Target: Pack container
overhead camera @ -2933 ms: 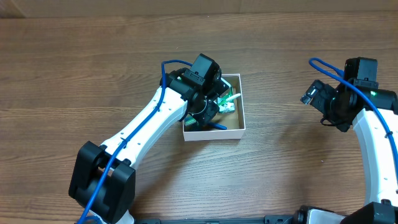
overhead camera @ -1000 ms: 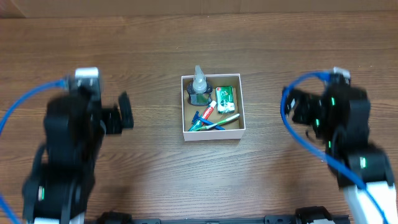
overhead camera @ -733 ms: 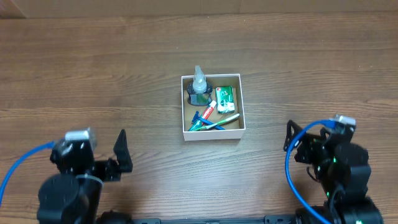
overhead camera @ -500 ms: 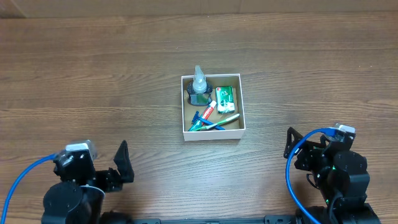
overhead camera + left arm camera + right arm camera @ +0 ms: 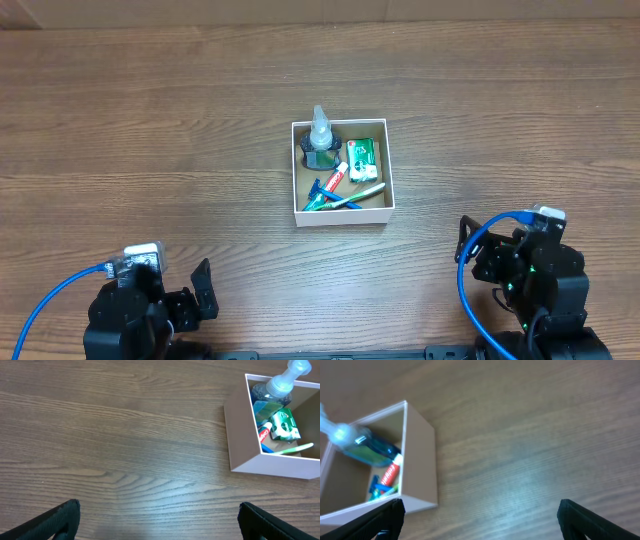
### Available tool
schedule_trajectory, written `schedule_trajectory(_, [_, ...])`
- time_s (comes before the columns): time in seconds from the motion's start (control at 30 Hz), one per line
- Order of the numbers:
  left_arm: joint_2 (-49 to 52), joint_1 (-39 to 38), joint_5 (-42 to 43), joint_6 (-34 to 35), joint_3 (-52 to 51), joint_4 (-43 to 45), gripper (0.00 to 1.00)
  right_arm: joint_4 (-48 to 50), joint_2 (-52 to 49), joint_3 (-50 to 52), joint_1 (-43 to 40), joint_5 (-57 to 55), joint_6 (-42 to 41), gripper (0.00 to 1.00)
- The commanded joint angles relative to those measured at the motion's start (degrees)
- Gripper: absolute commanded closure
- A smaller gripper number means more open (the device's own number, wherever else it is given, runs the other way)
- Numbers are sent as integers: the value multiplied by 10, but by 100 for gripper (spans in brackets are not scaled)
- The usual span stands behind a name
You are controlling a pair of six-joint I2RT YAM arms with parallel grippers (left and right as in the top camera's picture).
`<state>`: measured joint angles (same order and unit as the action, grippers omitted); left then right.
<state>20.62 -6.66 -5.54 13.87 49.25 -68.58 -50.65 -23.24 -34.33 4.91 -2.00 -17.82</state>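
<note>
The container (image 5: 345, 215), a small square box with white walls and a brown inside, stands at mid-table. In it lie a dark bottle with a clear nozzle (image 5: 320, 135), a red and white tube (image 5: 337, 177), a green packet (image 5: 361, 158) and a green toothbrush (image 5: 360, 192). My left gripper (image 5: 195, 300) sits at the near left edge, open and holding nothing. At the near right, my right gripper (image 5: 490, 262) is open and holds nothing too. The left wrist view has the container (image 5: 240, 435) far off at upper right, beyond the left gripper (image 5: 159, 520). In the right wrist view the container (image 5: 422, 465) is at left, beyond the right gripper (image 5: 480, 517).
Bare wooden table (image 5: 150, 130) surrounds the box on all sides. Blue cables (image 5: 465, 290) loop off both arms near the front edge.
Both arms have drawn back to the table's near edge, the left one after leaving the box. The left jaws have opened; the right jaws stayed open. The box has not moved, but the toothbrush in it has shifted toward the near side.
</note>
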Motion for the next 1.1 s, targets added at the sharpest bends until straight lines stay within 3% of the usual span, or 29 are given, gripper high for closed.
schedule_trajectory(0.0, [-2,-2,7,12,-4,1,0,-12,2,2,0,-20,1,0])
schedule_trajectory(0.33, [-2,-2,7,12,-4,1,0,14,49,21,0,-6,64,0])
schedule_trajectory(0.67, [-2,-2,7,12,-4,1,0,128,209,177,5,58,68,0])
schedule_trajectory(0.77, [-2,-2,7,12,-4,1,0,191,230,226,16,87,68,0])
schedule_trajectory(0.93, [-2,-2,7,12,-4,1,0,393,231,304,22,105,85,0])
schedule_trajectory(1.0, [-2,-2,7,12,-4,1,0,488,231,334,22,104,132,0])
schedule_trajectory(1.07, [-2,-2,7,12,-4,1,0,506,231,338,23,101,177,0])
